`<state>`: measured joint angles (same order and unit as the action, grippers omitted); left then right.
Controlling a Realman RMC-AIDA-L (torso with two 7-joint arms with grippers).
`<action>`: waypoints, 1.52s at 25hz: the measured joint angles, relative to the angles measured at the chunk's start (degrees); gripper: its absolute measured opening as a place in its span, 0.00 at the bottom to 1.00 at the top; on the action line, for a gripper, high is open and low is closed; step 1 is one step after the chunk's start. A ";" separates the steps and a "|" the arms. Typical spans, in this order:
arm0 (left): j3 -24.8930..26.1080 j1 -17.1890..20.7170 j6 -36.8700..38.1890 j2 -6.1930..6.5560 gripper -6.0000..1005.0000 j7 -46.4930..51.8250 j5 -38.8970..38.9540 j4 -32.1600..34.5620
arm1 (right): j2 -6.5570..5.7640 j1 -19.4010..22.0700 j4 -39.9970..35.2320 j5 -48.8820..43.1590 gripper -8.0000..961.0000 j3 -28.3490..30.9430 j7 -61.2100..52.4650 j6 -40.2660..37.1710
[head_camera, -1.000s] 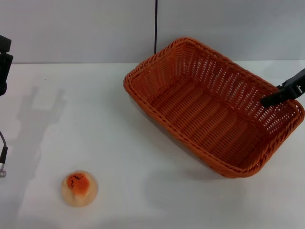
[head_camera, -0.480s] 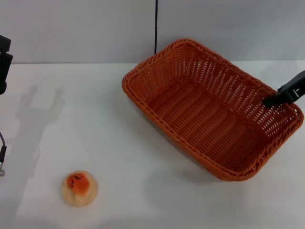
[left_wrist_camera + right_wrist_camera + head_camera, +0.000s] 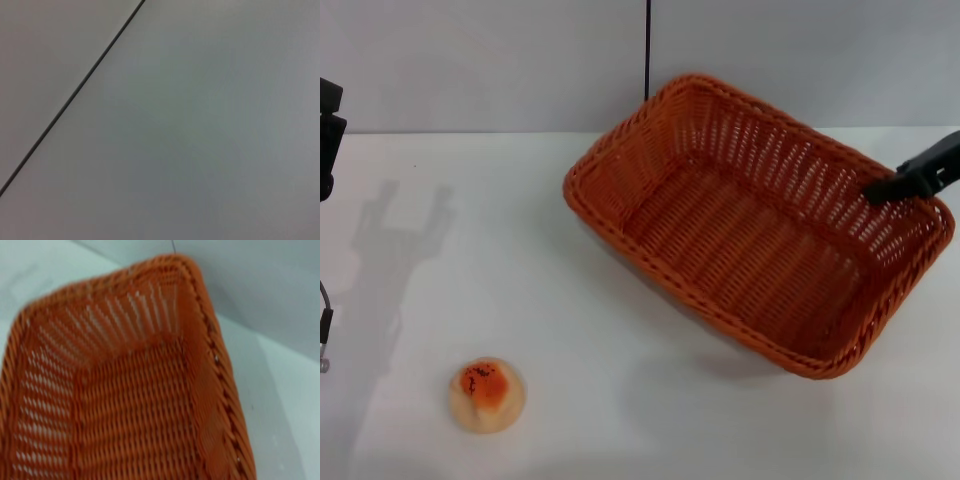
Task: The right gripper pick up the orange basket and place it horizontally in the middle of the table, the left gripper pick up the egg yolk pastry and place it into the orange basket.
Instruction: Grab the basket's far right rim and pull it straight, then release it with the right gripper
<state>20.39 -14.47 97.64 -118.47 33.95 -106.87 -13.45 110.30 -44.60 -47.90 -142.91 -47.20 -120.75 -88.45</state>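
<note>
The orange basket (image 3: 750, 230) sits at an angle on the right half of the white table (image 3: 520, 250), casting a shadow beneath it. My right gripper (image 3: 892, 187) comes in from the right edge and is shut on the braided rim at the basket's far right end. The basket's woven inside (image 3: 130, 405) fills the right wrist view. The egg yolk pastry (image 3: 487, 395) sits alone near the front left of the table, far from both grippers. My left gripper (image 3: 328, 135) stays raised at the left edge, only partly in view.
A grey wall with a thin dark vertical line (image 3: 647, 50) stands behind the table. A thin cable (image 3: 325, 330) hangs at the left edge. The left wrist view holds only grey wall and a dark line (image 3: 75, 95).
The basket has shifted left and swung a little, its near-left corner moving toward the table's middle. The right gripper has risen slightly. Pastry and left arm have not moved.
</note>
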 joint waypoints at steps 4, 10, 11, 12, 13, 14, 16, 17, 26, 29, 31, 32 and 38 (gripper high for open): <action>0.00 0.18 0.00 0.00 0.80 0.15 0.00 0.00 | 0.21 2.34 -2.69 4.85 0.18 0.34 0.69 -1.25; 0.00 0.18 0.00 0.00 0.80 0.87 0.00 0.00 | -0.85 4.76 -3.21 12.81 0.18 1.47 2.86 -3.04; 0.00 0.15 0.00 0.00 0.80 1.01 0.00 0.00 | -1.05 5.00 -3.24 13.72 0.18 1.49 2.90 -3.32; 0.00 0.13 0.00 0.00 0.80 1.10 -0.01 0.00 | -1.26 5.30 -3.30 14.83 0.18 1.51 3.00 -3.63; 0.00 0.11 0.00 0.00 0.80 1.24 -0.02 0.00 | -1.45 5.57 -3.39 15.98 0.18 1.57 3.15 -4.03; 0.00 0.09 -0.01 0.00 0.80 1.32 -0.04 0.00 | -1.67 5.87 -3.43 17.36 0.18 1.88 3.29 -4.51; 0.00 0.07 -0.02 0.00 0.80 1.34 -0.11 0.01 | -2.05 6.26 -3.44 19.91 0.17 3.18 3.48 -6.10; 0.00 0.07 -0.03 0.00 0.80 1.36 -0.15 0.00 | -2.13 6.38 -3.51 20.81 0.17 3.93 3.55 -6.92; 0.00 -0.06 -0.09 0.00 0.80 1.47 -0.20 0.00 | -3.20 6.01 -5.63 23.32 0.17 7.38 6.75 -15.16; 0.00 -0.23 -0.11 -0.01 0.80 1.47 -0.18 0.01 | -4.15 4.30 -5.83 23.21 0.17 6.62 9.87 -20.67; 0.00 -0.36 -0.19 0.00 0.79 1.47 -0.15 0.06 | -4.30 3.94 -5.93 23.19 0.18 6.19 10.36 -21.66; 0.00 -0.45 -0.24 0.00 0.79 1.47 -0.12 0.08 | -4.49 3.65 -6.06 23.17 0.18 5.37 10.83 -22.59; 0.00 -0.63 -0.76 0.00 0.79 1.47 -0.02 0.27 | -5.18 2.30 -6.42 21.75 0.17 -1.26 13.93 -24.94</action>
<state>20.39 -15.10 96.87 -118.47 35.42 -106.89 -13.18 105.12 -42.30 -54.32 -121.16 -48.45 -106.82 -113.38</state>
